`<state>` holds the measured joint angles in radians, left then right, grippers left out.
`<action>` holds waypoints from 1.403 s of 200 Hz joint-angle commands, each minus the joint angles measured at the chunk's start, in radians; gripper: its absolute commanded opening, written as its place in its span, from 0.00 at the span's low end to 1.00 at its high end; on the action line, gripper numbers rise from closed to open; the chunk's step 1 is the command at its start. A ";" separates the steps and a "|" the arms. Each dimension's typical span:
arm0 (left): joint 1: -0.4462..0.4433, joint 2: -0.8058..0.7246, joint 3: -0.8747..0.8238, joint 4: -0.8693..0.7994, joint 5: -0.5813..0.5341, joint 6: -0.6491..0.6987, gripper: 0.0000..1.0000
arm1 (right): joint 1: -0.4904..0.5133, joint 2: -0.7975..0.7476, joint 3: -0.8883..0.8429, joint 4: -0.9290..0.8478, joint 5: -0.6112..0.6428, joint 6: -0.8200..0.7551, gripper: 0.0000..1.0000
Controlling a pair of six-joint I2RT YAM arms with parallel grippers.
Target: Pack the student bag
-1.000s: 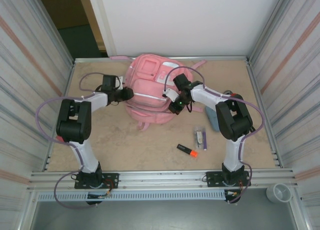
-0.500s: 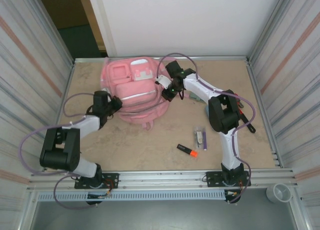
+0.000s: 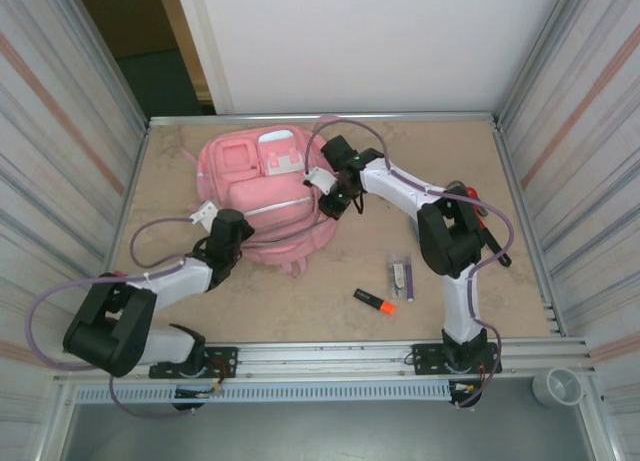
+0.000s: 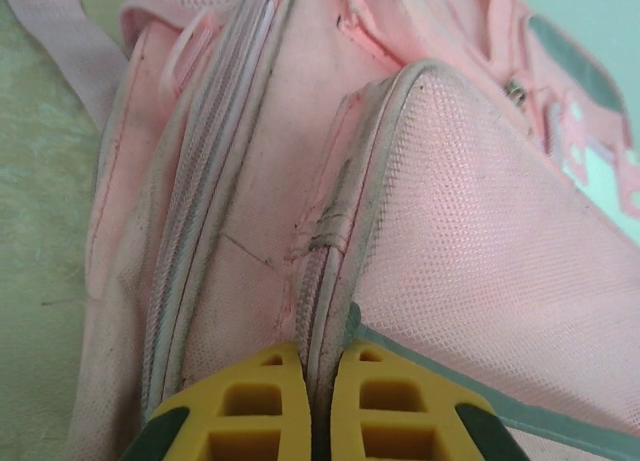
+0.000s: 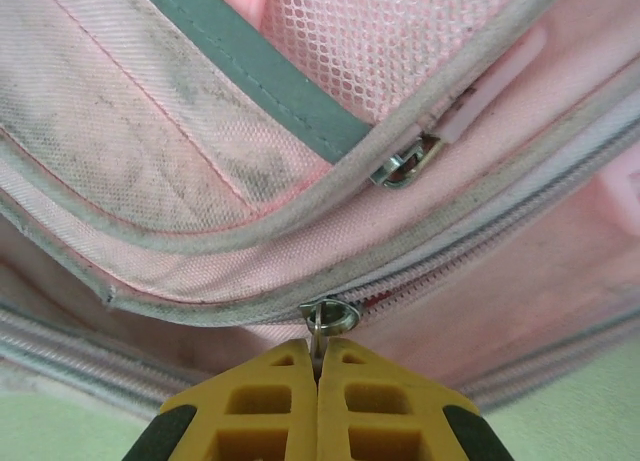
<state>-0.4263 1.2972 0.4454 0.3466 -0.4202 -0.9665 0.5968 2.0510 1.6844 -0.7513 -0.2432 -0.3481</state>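
Note:
The pink student bag [image 3: 262,191] lies flat on the table's back left, pockets up. My left gripper [image 3: 235,229] is at its near-left edge. In the left wrist view its yellow fingers [image 4: 262,396] are shut on a piped seam [image 4: 325,271] of the bag [image 4: 470,221]. My right gripper [image 3: 336,203] reaches the bag's right side. In the right wrist view it [image 5: 318,353] is shut on a metal zip pull [image 5: 325,319] of the long zip line [image 5: 480,246]. A second zip slider [image 5: 408,166] sits higher up on a pocket.
An orange highlighter [image 3: 374,302] and a small white and purple item [image 3: 402,275] lie on the table in front of the right arm. Striped walls [image 3: 525,181] close in both sides. A white cup [image 3: 559,385] stands beyond the near rail.
The bag has slid and turned leftward. My left arm has drawn back toward the near left, its jaws closing on the bag's edge. The right gripper followed the bag, still holding the zip pull.

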 commanded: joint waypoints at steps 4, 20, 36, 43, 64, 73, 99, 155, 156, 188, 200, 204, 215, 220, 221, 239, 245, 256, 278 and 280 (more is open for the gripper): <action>0.043 -0.093 0.024 0.025 -0.051 -0.025 0.00 | -0.064 -0.082 0.082 -0.055 -0.053 -0.020 0.00; 0.105 -0.127 0.017 -0.008 -0.005 -0.028 0.00 | -0.111 -0.062 0.116 -0.098 -0.002 -0.054 0.00; 0.136 -0.143 0.023 -0.025 0.027 -0.002 0.00 | -0.132 -0.024 0.154 -0.133 0.027 -0.069 0.00; 0.134 -0.144 0.034 -0.040 0.036 0.005 0.00 | -0.126 -0.007 0.174 -0.149 0.027 -0.072 0.00; 0.089 -0.127 0.050 -0.038 0.006 0.014 0.00 | -0.069 0.019 0.199 -0.157 -0.027 -0.072 0.00; 0.077 -0.114 0.051 -0.026 -0.011 0.007 0.00 | -0.032 0.019 0.221 -0.165 -0.049 -0.068 0.00; 0.078 -0.080 0.063 0.000 -0.012 -0.007 0.00 | 0.038 -0.023 0.142 -0.168 -0.053 -0.062 0.00; 0.100 -0.067 0.086 -0.023 0.121 0.052 0.00 | -0.126 0.006 0.023 0.020 -0.218 -0.171 0.21; 0.102 -0.066 0.087 -0.024 0.125 0.053 0.00 | -0.127 0.007 0.022 0.021 -0.220 -0.178 0.21; 0.144 -0.031 0.087 -0.029 0.206 0.061 0.00 | -0.141 0.051 0.024 0.085 -0.312 -0.282 0.25; 0.151 -0.022 0.088 -0.028 0.220 0.065 0.00 | -0.138 0.075 0.039 0.078 -0.330 -0.319 0.25; 0.152 -0.020 0.088 -0.028 0.223 0.067 0.00 | -0.138 0.084 0.042 0.078 -0.335 -0.331 0.25; 0.156 -0.016 0.091 -0.028 0.234 0.072 0.00 | -0.136 0.103 0.047 0.082 -0.348 -0.358 0.25; 0.157 -0.013 0.093 -0.030 0.238 0.072 0.00 | -0.136 0.113 0.050 0.082 -0.354 -0.367 0.25; 0.156 -0.013 0.093 -0.030 0.239 0.072 0.00 | -0.136 0.114 0.050 0.082 -0.355 -0.368 0.25; 0.158 -0.010 0.098 -0.032 0.250 0.074 0.00 | -0.134 0.140 0.057 0.076 -0.391 -0.404 0.26; 0.158 -0.010 0.100 -0.032 0.252 0.073 0.00 | -0.134 0.149 0.063 0.071 -0.396 -0.416 0.26; 0.159 -0.009 0.102 -0.032 0.257 0.076 0.00 | -0.132 0.169 0.076 0.066 -0.390 -0.428 0.26; 0.159 -0.009 0.106 -0.035 0.263 0.078 0.00 | -0.129 0.213 0.115 0.023 -0.372 -0.479 0.26; 0.159 -0.009 0.106 -0.035 0.264 0.078 0.00 | -0.129 0.216 0.117 0.020 -0.372 -0.485 0.26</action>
<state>-0.2737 1.2861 0.5072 0.2810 -0.1818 -0.9119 0.4652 2.2211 1.7493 -0.6807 -0.5999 -0.7403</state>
